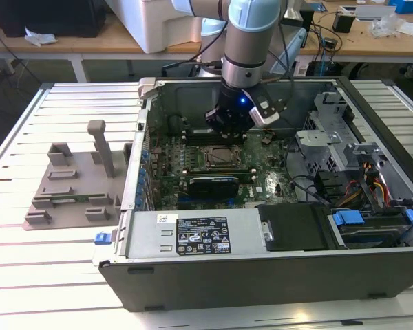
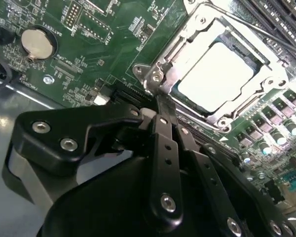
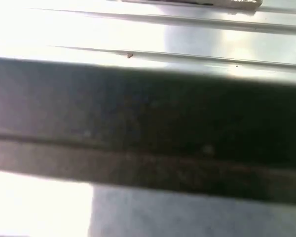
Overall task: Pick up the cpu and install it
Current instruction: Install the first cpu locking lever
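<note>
Inside the open computer case (image 1: 261, 275), which is lying on its side on the slatted table (image 1: 48, 289), the arm is reaching down over the motherboard (image 2: 89, 59) and the gripper (image 1: 228, 127) is hanging just above the socket area (image 1: 217, 157). In the second wrist view the gripper (image 2: 160, 101) is showing its two black fingers (image 2: 165, 143) drawn together, tips meeting with nothing visible between them, so they are looking clenched on nothing rather than carrying a part.

The cpu (image 2: 214, 74) is sitting flat in the socket, silvery top facing up, with the bright metal retention frame (image 2: 155, 74) lying around its edges. It is lying just beyond the fingertips, ahead of them along the direction the fingers are pointing, close but apart from them; the tips are hovering over the near corner of the frame, not over the middle of the chip. The chip is square, so it is offering no long axis; its sides are running at a slant to the line of the fingers. A thin lever rod (image 2: 266, 27) is crossing the far side of the socket.

Judging by this, the chip is already resting in its seat. Off to the exterior view's left, outside the case, the grey plastic tray (image 1: 69, 199) with posts is standing well apart from the gripper. A coin cell battery (image 2: 38, 42) is sitting on the board, away from the socket.
</note>
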Available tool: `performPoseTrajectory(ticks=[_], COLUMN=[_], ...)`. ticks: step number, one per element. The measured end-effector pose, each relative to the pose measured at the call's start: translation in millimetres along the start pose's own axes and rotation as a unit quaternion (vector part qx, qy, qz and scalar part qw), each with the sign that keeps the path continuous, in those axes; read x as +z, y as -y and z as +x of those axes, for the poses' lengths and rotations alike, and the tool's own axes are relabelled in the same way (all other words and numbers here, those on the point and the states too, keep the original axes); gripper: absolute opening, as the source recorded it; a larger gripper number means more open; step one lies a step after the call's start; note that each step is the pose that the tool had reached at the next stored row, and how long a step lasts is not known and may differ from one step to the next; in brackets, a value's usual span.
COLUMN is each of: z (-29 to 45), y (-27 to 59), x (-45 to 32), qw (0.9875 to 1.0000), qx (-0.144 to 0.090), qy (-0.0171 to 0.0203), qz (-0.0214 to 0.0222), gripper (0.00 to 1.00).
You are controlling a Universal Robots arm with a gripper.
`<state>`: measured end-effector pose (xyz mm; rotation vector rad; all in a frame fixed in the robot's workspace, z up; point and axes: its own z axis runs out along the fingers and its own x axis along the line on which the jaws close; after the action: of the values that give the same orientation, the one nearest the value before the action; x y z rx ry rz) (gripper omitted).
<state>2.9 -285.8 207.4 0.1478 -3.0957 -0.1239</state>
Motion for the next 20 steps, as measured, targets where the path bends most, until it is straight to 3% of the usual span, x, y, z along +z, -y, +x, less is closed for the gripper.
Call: performPoseTrajectory(ticks=[2,9,12,20], z=[0.3,1.4,2.5,5.0], y=[-0.4,9.5,21.2,39.7], x=[-6.6,-7.9,-8.9,-10.5], qw=[1.0,1.0,1.0,1.0], qx=[0.0,0.0,0.0,0.0], qy=[0.0005,0.0006,0.0006,0.0012], qz=[0.0002,0.0006,0.0006,0.0006], gripper=[0.11,0.11,0.11,0.11])
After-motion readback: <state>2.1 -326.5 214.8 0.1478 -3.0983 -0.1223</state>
